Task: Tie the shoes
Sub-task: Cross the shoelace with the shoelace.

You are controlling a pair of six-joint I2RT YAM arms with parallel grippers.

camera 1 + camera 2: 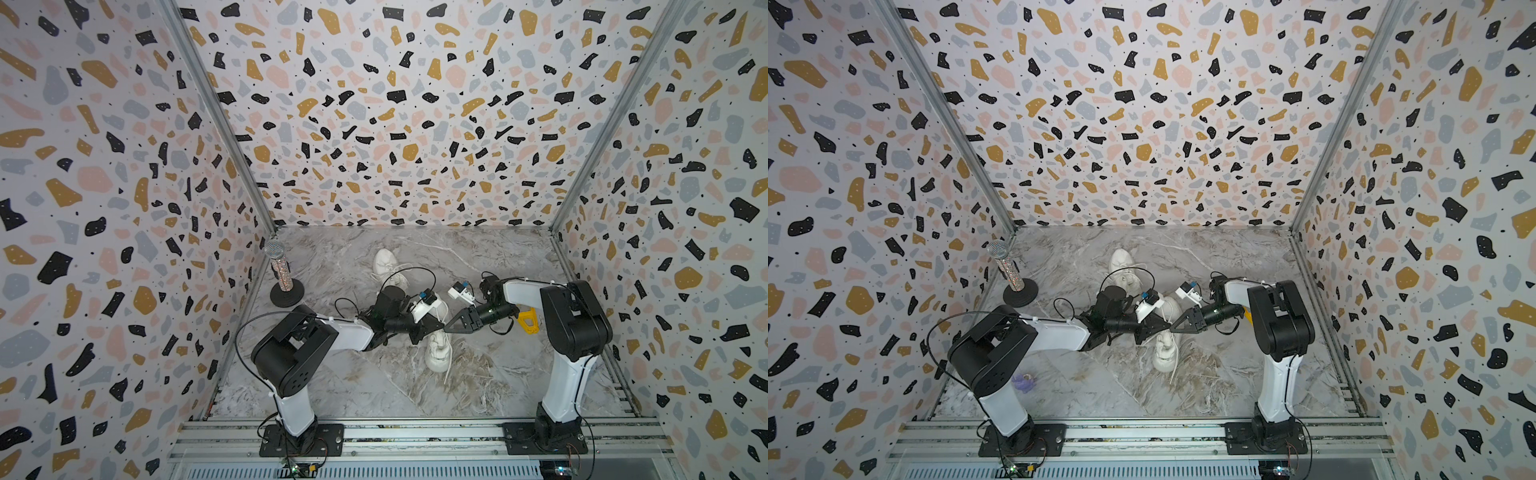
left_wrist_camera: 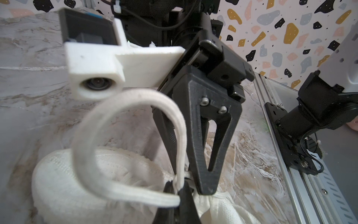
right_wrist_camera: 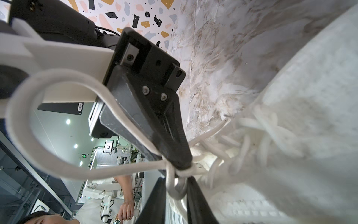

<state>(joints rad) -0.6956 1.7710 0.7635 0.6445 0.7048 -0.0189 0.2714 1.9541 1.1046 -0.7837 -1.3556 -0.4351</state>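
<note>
At the front, a ribbed aluminium rail (image 1: 415, 434) carries both arm bases. Beyond it spreads the worktop (image 1: 365, 386), a smooth sheet printed like grey and tan marble.

The near shoe (image 1: 438, 353) lies on the worktop, just past the rail. It is an off-white knit low-top with a chunky sole and criss-crossed flat laces.

Over its laced middle the two black tools meet tip to tip. Each finger is a hollow plastic triangle with a finely ribbed pad. The left tool (image 2: 179, 192) is pressed together on the base of the left loop (image 2: 83, 139), a flat woven white lace curled into a wide round bow. The right tool (image 3: 177, 179) pinches the base of the right loop (image 3: 17, 124), the same flat lace bent into a teardrop. Between the two tips the strands twist together just above the shoe.

Farther back from the near shoe, and apart from it, lies the far shoe (image 1: 386, 264), its matching twin.

Well apart from the near shoe, towards the back corner on the left arm's side, a glittery microphone (image 1: 277, 266) with a mesh ball head stands upright on a round black disc. Terrazzo-print walls (image 1: 395, 124) close the space in.
</note>
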